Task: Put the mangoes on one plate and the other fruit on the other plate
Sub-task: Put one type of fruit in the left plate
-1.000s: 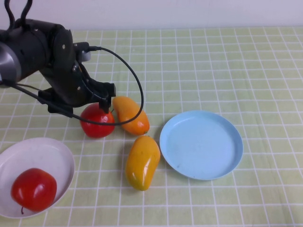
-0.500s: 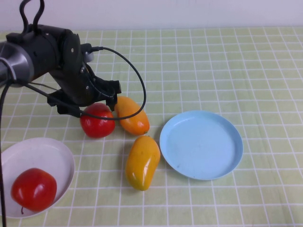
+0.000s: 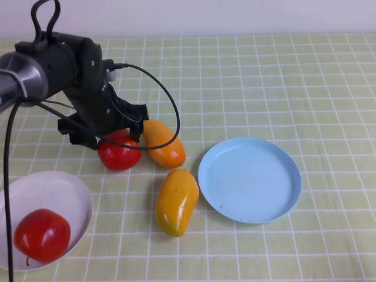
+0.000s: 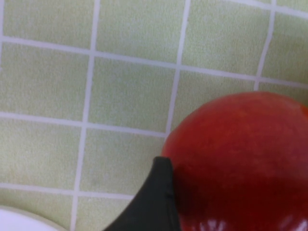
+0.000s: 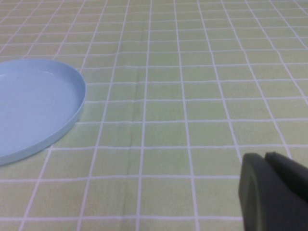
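My left gripper [image 3: 116, 138] hangs low over a red apple [image 3: 119, 154] on the cloth and is open, its jaws straddling the fruit. In the left wrist view the apple [image 4: 240, 163] fills the space by one dark finger [image 4: 154, 202]. The orange mango [image 3: 161, 143] touches this apple's right side. Nearer to me lies the yellow mango [image 3: 176, 201]. The light blue plate [image 3: 249, 179] holds nothing. A second red apple [image 3: 41, 235] sits on the white plate [image 3: 56, 188]. My right gripper [image 5: 269, 192] is shut, low over the cloth beside the blue plate [image 5: 33, 106].
A green checked cloth [image 3: 264, 76] covers the whole table. The left arm's black cable [image 3: 167, 100] loops over the orange mango. A sliver of the white plate [image 4: 14, 224] shows in the left wrist view.
My left arm has swung slightly to the right and lowered over the apple between the mangoes and the white plate. The fruits and plates have stayed in place.
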Tool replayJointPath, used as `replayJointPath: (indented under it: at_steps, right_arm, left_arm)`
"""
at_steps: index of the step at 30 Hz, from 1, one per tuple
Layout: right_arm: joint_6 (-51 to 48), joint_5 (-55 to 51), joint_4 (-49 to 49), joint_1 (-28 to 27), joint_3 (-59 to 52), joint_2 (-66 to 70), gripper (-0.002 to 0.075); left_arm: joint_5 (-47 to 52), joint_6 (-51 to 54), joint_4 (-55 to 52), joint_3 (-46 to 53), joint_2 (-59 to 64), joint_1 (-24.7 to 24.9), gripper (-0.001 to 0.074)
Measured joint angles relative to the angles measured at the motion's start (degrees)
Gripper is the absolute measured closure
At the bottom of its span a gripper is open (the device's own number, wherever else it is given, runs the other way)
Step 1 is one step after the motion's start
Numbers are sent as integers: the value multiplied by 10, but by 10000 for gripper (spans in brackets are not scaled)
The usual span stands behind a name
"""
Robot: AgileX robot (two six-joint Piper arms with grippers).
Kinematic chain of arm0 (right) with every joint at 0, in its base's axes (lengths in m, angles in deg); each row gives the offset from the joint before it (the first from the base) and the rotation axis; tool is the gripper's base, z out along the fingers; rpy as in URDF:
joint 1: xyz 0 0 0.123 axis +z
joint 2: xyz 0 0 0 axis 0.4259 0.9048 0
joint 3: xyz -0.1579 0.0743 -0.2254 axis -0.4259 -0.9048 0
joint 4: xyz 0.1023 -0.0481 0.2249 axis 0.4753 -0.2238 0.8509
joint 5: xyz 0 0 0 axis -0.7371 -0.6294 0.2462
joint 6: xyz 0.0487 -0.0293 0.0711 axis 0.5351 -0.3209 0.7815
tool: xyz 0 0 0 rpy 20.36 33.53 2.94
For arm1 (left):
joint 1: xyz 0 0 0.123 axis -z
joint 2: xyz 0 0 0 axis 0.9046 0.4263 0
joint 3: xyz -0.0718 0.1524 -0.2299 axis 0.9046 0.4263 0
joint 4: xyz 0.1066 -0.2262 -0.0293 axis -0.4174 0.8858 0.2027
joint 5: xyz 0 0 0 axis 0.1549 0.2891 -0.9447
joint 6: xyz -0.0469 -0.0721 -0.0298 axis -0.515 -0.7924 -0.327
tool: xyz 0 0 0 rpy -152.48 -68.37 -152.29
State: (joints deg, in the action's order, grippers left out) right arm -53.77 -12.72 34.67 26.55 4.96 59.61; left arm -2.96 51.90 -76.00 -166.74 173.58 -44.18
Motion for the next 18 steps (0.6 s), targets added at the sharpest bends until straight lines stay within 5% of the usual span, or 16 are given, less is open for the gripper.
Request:
replayJointPath:
  at_steps: [12, 18]
  right_arm:
    - [0, 0, 0, 0, 0, 0, 742]
    - [0, 0, 0, 0, 0, 0, 742]
  left_arm:
    - [3, 16, -1, 0, 1, 0, 73]
    - [9, 32, -1, 0, -2, 0, 142]
